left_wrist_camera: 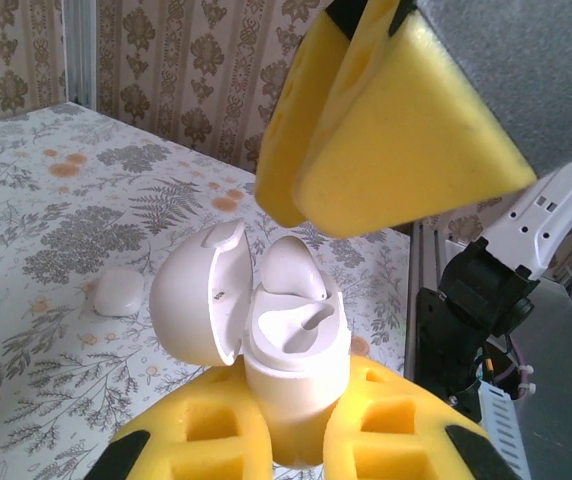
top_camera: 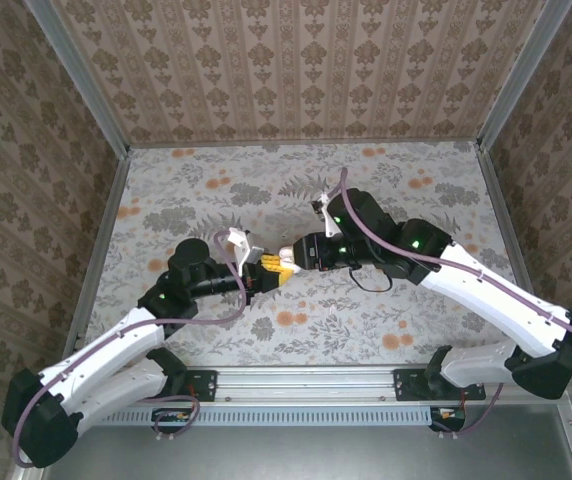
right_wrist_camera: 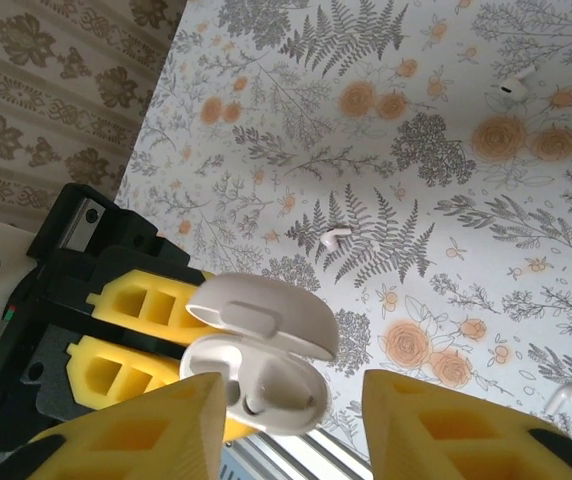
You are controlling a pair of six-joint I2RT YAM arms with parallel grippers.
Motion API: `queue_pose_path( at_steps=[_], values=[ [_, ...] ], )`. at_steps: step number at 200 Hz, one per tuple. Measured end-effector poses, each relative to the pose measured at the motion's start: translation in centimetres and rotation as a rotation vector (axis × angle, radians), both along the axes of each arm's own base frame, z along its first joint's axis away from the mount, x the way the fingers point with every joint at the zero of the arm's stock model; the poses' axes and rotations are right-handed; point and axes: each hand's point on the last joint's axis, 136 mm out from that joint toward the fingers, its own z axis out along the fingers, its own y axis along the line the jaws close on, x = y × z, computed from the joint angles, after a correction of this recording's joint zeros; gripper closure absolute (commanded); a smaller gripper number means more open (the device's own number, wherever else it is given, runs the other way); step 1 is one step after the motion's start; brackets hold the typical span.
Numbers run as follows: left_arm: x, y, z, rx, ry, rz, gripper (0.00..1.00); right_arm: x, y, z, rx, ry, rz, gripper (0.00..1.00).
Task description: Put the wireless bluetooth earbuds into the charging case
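My left gripper point(left_wrist_camera: 301, 392) is shut on the base of the white charging case point(left_wrist_camera: 298, 352), held upright above the table with its lid point(left_wrist_camera: 191, 300) swung open. One earbud point(left_wrist_camera: 291, 268) sits in the far socket; the near socket is bare. My right gripper point(right_wrist_camera: 291, 405) hangs open just over the case point(right_wrist_camera: 266, 318), with its yellow fingers point(left_wrist_camera: 396, 130) clear of it and nothing between them. In the top view both grippers meet at mid-table, left gripper point(top_camera: 264, 262) and right gripper point(top_camera: 298, 254). Loose earbuds lie on the table point(right_wrist_camera: 336, 237), point(right_wrist_camera: 514, 82), point(right_wrist_camera: 569, 393).
A small white rounded piece point(left_wrist_camera: 118, 292) lies on the floral tabletop point(top_camera: 386, 180) left of the case. Patterned walls close in the back and sides. The metal rail point(top_camera: 306, 385) with both arm bases runs along the near edge.
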Motion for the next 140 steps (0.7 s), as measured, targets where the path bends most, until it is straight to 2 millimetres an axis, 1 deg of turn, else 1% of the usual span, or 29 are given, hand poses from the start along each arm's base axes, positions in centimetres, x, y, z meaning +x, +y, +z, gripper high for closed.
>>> queue_pose_path(
  at_steps=[29, 50, 64, 90, 100, 113, 140],
  values=[
    [0.1, 0.1, 0.2, -0.002, -0.019, 0.011, 1.00, 0.2, -1.4, -0.3, 0.023, 0.015, -0.041, 0.62],
    [0.4, 0.1, 0.3, 0.000, -0.032, 0.033, 1.00, 0.8, -2.4, -1.2, 0.043, 0.041, -0.082, 0.62],
    [0.6, 0.4, 0.5, -0.001, -0.050, 0.055, 1.00, 1.5, -3.8, -2.0, 0.044, 0.056, -0.128, 0.62],
    [0.9, 1.0, 0.9, -0.009, -0.080, 0.098, 1.00, 2.6, -6.9, -3.8, 0.030, 0.094, -0.232, 0.62],
    [1.0, 1.2, 0.9, -0.008, -0.087, 0.112, 1.00, 2.8, -7.9, -5.0, 0.007, 0.118, -0.263, 0.62],
    [1.2, 1.4, 0.6, 0.000, -0.087, 0.128, 1.00, 2.7, -8.7, -7.0, -0.027, 0.155, -0.286, 0.62],
    [1.5, 1.5, -0.1, 0.019, -0.079, 0.149, 1.00, 1.9, -9.0, -12.4, -0.110, 0.287, -0.305, 0.65]
  ],
)
